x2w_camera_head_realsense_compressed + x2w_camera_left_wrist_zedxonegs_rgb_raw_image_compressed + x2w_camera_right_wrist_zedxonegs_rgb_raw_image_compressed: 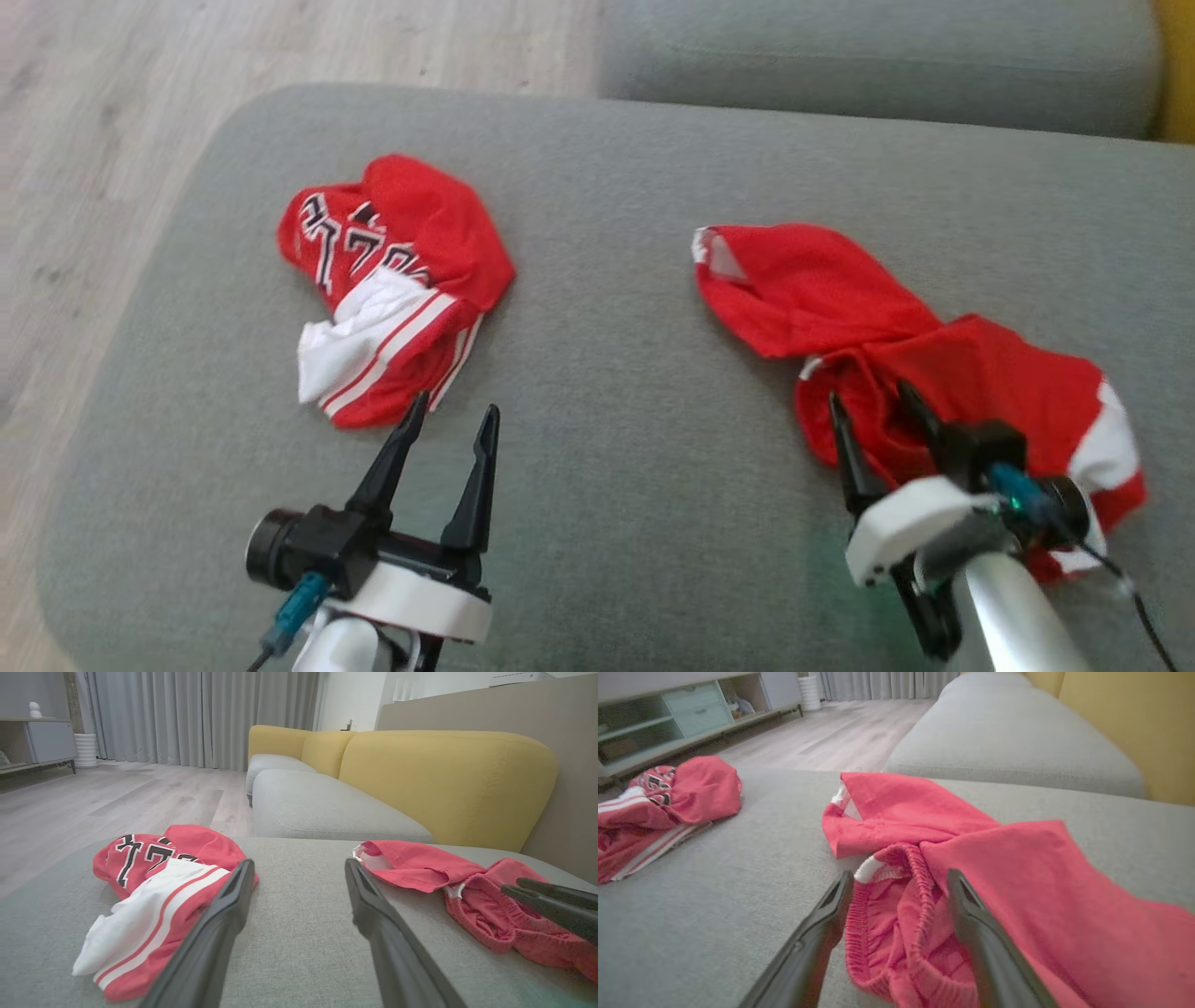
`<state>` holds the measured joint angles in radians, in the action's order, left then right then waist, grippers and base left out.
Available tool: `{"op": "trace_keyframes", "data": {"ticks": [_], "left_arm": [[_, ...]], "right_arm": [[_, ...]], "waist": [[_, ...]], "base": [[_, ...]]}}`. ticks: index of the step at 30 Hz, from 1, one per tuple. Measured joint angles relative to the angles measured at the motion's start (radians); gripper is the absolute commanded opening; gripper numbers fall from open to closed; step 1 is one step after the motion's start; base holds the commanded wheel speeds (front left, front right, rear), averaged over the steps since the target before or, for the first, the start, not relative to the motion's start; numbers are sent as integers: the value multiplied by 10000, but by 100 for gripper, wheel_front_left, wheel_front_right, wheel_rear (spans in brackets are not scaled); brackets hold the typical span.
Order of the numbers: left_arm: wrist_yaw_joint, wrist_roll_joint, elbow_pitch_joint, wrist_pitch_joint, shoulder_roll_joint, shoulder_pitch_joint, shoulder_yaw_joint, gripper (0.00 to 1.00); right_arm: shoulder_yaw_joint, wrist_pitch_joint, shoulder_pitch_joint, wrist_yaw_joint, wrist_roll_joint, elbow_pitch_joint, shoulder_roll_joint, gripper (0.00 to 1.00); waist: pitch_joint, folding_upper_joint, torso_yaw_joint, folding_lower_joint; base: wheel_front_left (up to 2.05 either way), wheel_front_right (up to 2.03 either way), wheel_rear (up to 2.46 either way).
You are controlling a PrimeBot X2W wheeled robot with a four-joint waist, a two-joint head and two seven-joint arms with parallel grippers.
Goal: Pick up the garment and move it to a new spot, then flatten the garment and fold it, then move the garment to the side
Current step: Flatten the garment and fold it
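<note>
A crumpled red garment with an elastic waistband and white trim (1008,392) lies on the right of the grey cushion (607,336). My right gripper (868,392) stands open at its near edge. In the right wrist view the two fingers of this gripper (899,882) straddle the gathered waistband of the red garment (1017,868) without pinching it. My left gripper (456,406) is open over bare cushion, just right of a bunched red and white jersey (411,243). In the left wrist view, my left gripper (299,863) has the jersey (187,847) to its left and the red garment (420,865) to its right.
The cushion's rounded left edge drops to a pale wood floor (93,140). A second grey cushion (878,56) adjoins at the back, with a yellow backrest (444,779) along the right. Bare cushion lies between the two garments. A low cabinet (668,723) stands across the floor.
</note>
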<state>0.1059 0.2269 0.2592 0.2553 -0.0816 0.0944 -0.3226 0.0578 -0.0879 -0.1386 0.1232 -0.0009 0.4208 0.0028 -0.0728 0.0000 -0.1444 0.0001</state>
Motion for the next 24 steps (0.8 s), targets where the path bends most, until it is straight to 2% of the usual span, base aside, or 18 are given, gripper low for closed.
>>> {"op": "trace_keyframes", "data": {"ticks": [6,8,9,10,16,19,24], "left_arm": [[63,0,58,0,50,146,-2,100],[86,0,115,0,79,193,-8,100],[88,2,128,0,92,232,-6,100],[90,2,128,0,100,266,-6,100],[100,6,142,0,148,303,2,100],[104,6,190,0,167,303,2,100],[176,6,261,0,205,303,-13,100]], "right_arm": [[-242,696,-1071,0,-35,1662,-15,100],[-382,947,-1355,0,384,2289,-52,100],[-374,1060,-1481,0,539,2573,-75,71],[-359,1051,-1598,0,451,2763,-81,0],[384,654,-2290,0,1379,3129,-123,0],[1160,222,-2992,0,2144,3097,-119,0],[1599,10,-3806,0,2573,3275,-144,0]], "waist": [[-279,0,-384,0],[-346,0,-501,1],[-366,0,-562,0],[-388,0,-621,0],[-441,0,-826,0],[-401,0,-911,0],[-315,0,-1063,0]], "base": [[0,0,0],[0,0,0],[0,0,0],[0,0,0],[0,0,0],[0,0,0],[0,0,0]]}}
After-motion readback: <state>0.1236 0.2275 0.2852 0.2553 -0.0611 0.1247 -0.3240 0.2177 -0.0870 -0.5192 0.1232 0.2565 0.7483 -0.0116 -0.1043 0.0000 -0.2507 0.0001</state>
